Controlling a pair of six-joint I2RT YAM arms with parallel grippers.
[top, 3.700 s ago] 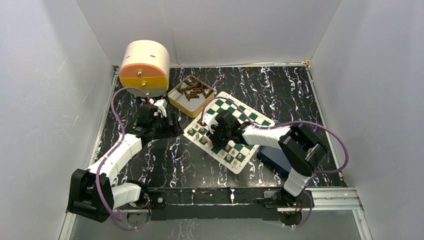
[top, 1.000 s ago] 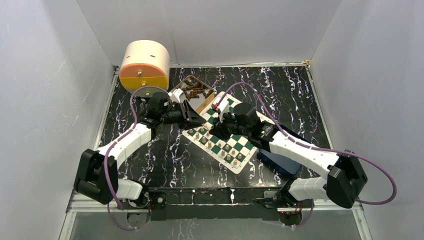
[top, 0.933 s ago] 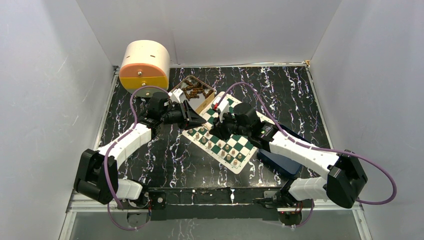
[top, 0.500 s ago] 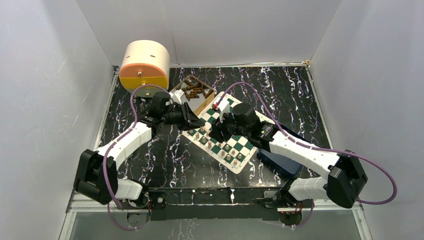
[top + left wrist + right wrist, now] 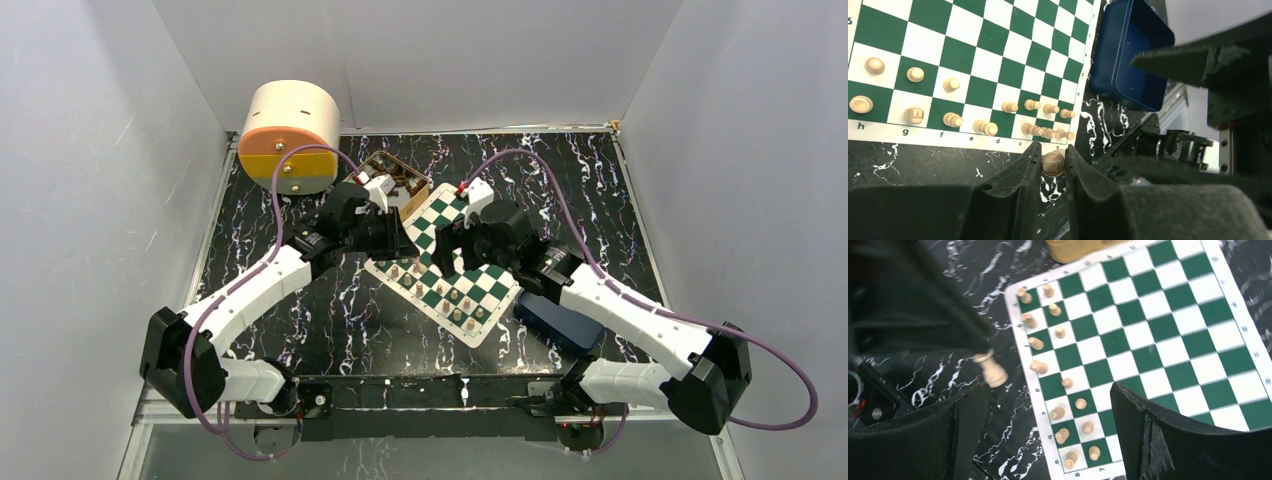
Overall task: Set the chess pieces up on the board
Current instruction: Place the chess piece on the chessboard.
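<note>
- Right gripper: fingers sprung wide within the last second, holding nothing.
- Left gripper: fingers narrowed in that same second, pinching one piece between the tips.
- Meaning: handover from right to left apparently done; placing on a square still to do.
- Held piece: above the table, just off the left edge of the board.
- Other pieces: two rows along that edge.
- Legible: h, g, f, e, d, c on one border; 8, 7 on another.

— Which chess piece is pinched?
— Can't tell; the left gripper covers its sides.
— The tan box?
— Mostly behind the left arm. Blue tray: half under the right arm.
</note>
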